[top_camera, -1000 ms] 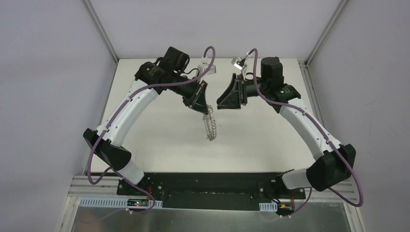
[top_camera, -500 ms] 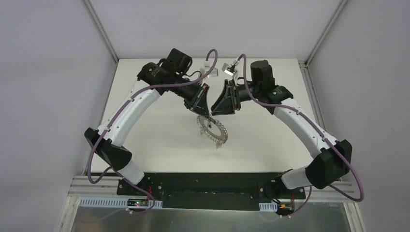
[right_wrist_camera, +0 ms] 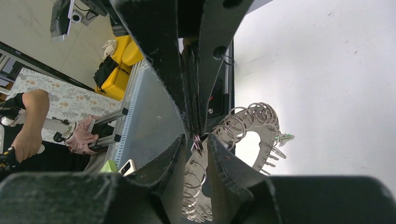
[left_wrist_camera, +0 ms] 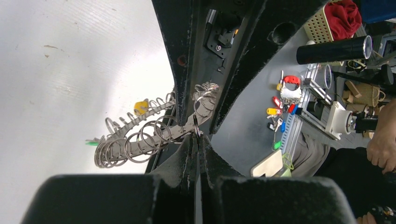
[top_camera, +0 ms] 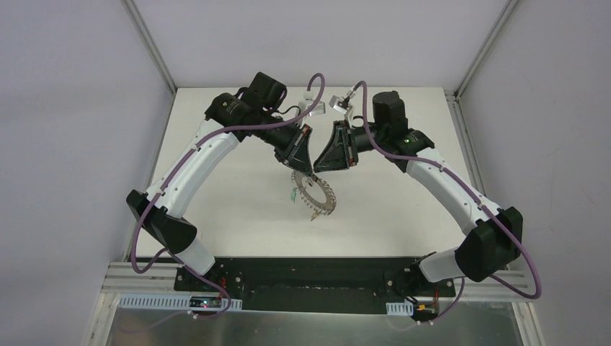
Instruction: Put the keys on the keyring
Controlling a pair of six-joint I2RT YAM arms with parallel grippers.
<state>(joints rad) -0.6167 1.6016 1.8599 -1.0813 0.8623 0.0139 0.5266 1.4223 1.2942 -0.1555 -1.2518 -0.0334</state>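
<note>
Above the white surface, the left claw is pinched tight on one wire ring of the keyring, which hangs beneath it; the right claw, narrowly parted, straddles the loop's top edge; a green key and a yellow key show at its rim

No legible text, labels, brands or numbers in any of the three views. Coloured tags at right of the left wrist view are too small and blurred to read. Patterned surface at left of the right wrist view shows only a print, no lettering.
</note>
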